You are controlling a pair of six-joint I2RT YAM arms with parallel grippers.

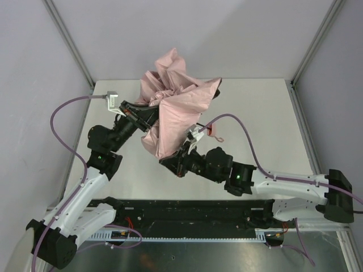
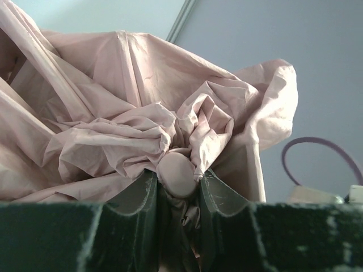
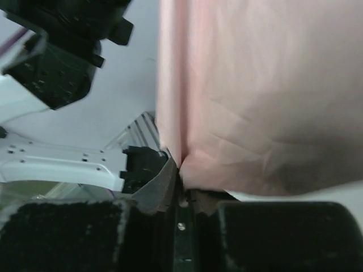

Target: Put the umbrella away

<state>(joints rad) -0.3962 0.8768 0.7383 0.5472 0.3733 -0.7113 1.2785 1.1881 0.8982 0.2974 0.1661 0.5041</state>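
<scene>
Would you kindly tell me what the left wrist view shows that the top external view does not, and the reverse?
Only the left wrist view shows the left gripper pinching the umbrella at its round pink cap. Only the top external view shows the table, the pink wrist loop, and the right gripper at the lower edge of the fabric. Both views show the crumpled pale pink fabric and a purple cable.
</scene>
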